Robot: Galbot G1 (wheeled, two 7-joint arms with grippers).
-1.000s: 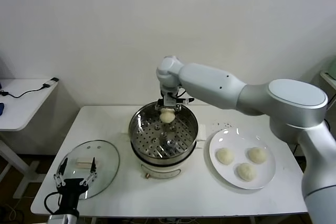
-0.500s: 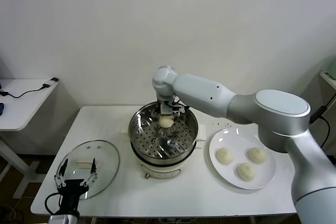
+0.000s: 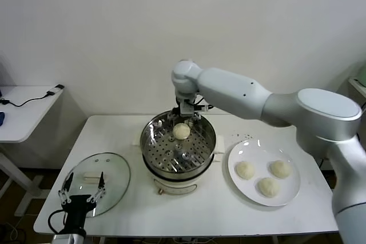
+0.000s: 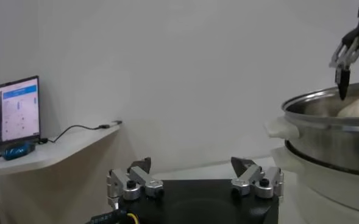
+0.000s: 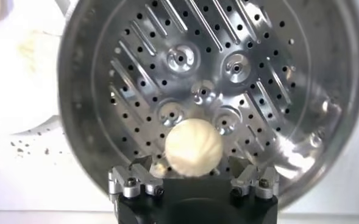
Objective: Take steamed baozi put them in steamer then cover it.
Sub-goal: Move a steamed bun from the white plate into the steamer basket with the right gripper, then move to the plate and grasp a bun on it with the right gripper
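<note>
**First baozi released into the steamer**

Left of the steamer [image 3: 178, 147], our left pincer [image 3: 83, 194] waits wide open over the cover [image 3: 97, 174] lying on the bench [image 3: 189, 212]. In the steamer, one baozi [image 3: 182, 131] now rests on the perforated floor; our right pincer [image 3: 187, 114], which gripped it a second ago, has opened wide and lifted just above. Right of the steamer, three baozi [image 3: 269, 186] remain on the plate [image 3: 246, 151]. We see no readable writing.

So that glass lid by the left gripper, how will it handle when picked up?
The cover lies flat with its bar handle up, so that is probably the only secure grip. Glass with a metal rim: likely heavy and breakable. Being wide, it may tilt in the open left gripper.
</note>
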